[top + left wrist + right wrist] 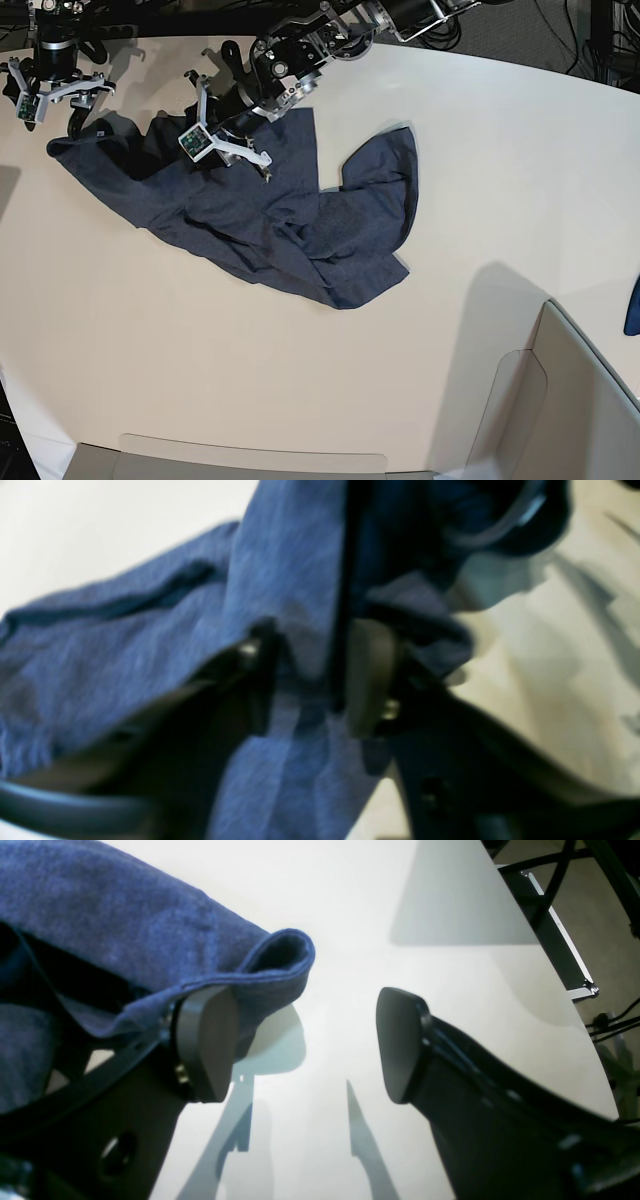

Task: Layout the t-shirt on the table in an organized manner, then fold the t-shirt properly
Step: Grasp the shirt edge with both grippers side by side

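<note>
The dark navy-grey t-shirt lies crumpled and twisted at the back left of the off-white table. My left gripper is over its upper middle. In the left wrist view this gripper is closing on a raised fold of the t-shirt. My right gripper is at the shirt's far left corner. In the right wrist view it is open, with a rolled shirt edge just beyond its left finger. The bare table shows between the fingers.
A small brighter blue cloth scrap hangs at the right edge. Grey-beige box walls stand at the front right and along the front. A metal frame and cables lie beyond the table's curved edge.
</note>
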